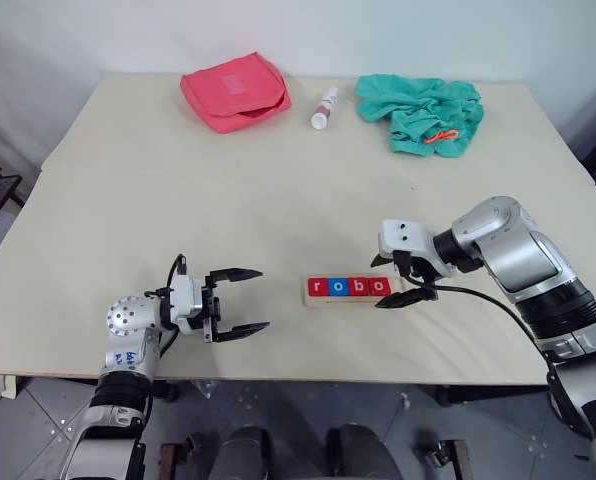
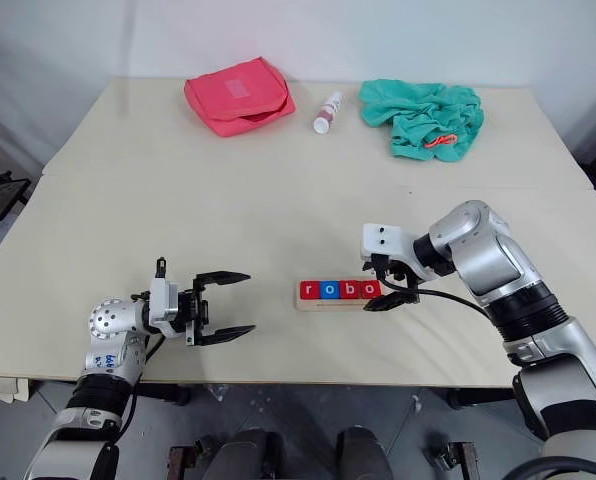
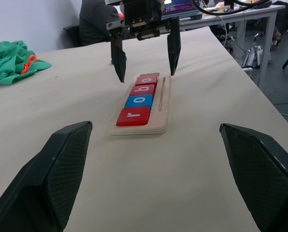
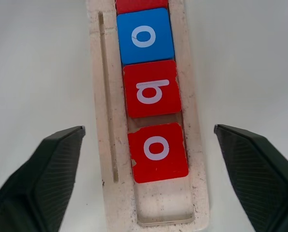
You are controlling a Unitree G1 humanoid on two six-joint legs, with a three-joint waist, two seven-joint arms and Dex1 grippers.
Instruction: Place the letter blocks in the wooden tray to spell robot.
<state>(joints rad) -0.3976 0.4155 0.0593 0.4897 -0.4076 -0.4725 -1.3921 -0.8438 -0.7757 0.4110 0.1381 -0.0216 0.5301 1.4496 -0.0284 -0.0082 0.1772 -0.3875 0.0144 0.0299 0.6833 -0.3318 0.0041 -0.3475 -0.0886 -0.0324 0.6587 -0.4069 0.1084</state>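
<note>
The wooden tray is lying near the front edge of the desk, between the two hands. Four letter blocks are sitting in its groove, reading r, o, b, o from the robot's left: a red r block, a blue o block, a red b block and a red o block. The slot at the tray's right end is lying bare.

The right hand is hanging just over that right end, pointing down, with its fingers spread wide apart and gripping nothing. The head views are showing it close above the tray, but not whether it is touching. The right wrist view is looking straight down between the fingers and showing what the head views are blurring: the red o block is sitting slightly crooked, a narrow gap between it and the b block, and the bare slot below it is scuffed wood.

The left hand is hovering off to the tray's left, well apart from it, level and pointing toward it, its fingers also standing apart and empty. Its wrist view is looking along the tray's length, showing the row end-on and the right hand straddling the far end.

At the desk's far side are lying a red pouch, a small white bottle and a teal cloth.
</note>
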